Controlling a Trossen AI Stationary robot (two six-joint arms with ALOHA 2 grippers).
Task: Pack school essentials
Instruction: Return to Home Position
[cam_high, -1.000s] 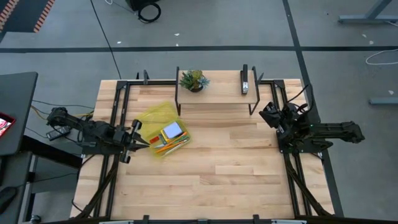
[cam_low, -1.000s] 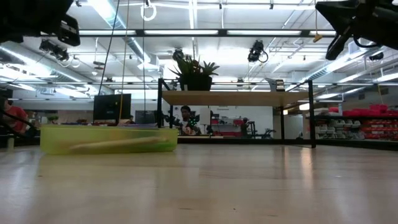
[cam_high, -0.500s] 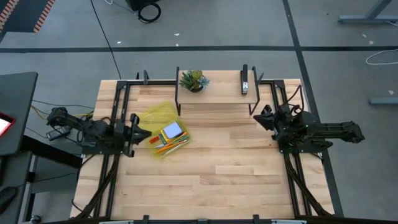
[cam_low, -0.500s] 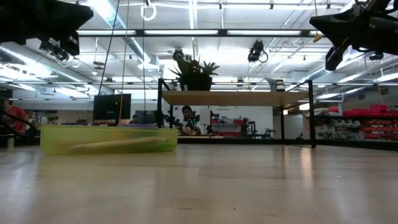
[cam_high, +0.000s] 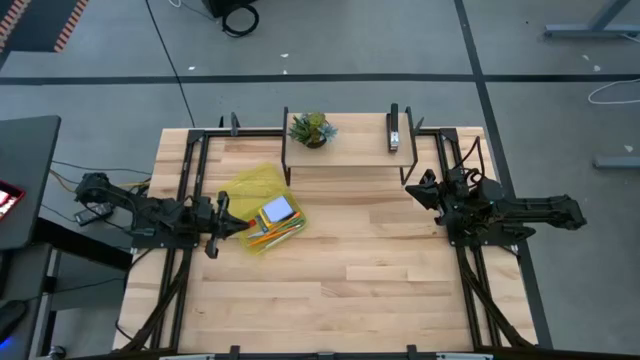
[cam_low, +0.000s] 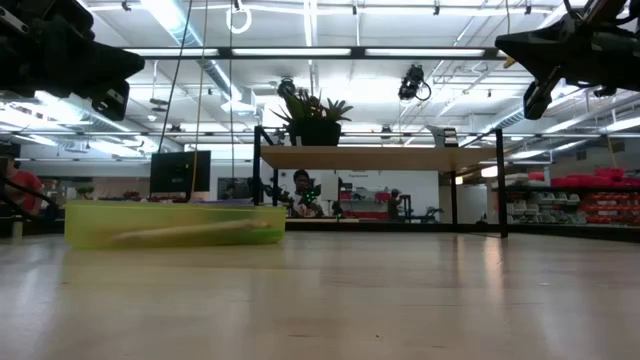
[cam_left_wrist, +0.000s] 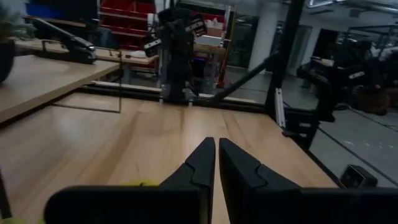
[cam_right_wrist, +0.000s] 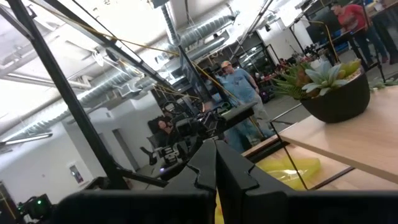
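A translucent yellow-green case (cam_high: 258, 203) lies open on the left half of the table; in the low view the case (cam_low: 175, 223) shows as a low tray. In it lie a pale blue notepad (cam_high: 278, 209) and orange pencils (cam_high: 270, 236). My left gripper (cam_high: 240, 226) is shut, raised above the table at the case's near-left corner, pointing right; its fingers (cam_left_wrist: 216, 155) meet in the left wrist view. My right gripper (cam_high: 410, 190) is shut and held high by the shelf's right leg, pointing left; its own view (cam_right_wrist: 215, 158) shows the closed fingers.
A wooden shelf (cam_high: 350, 150) stands at the far edge on thin black legs, carrying a potted plant (cam_high: 311, 129) and a black stapler (cam_high: 394, 138). Black frame rails run along the table's left and right sides. Bare tabletop (cam_high: 350, 280) spreads across the middle and near side. People stand in the room beyond.
My left gripper has drawn back a little, then come right and down toward the case's near-left corner. My right gripper has shifted left, out toward the shelf's right leg, and turned to point left. The case and its contents have stayed put.
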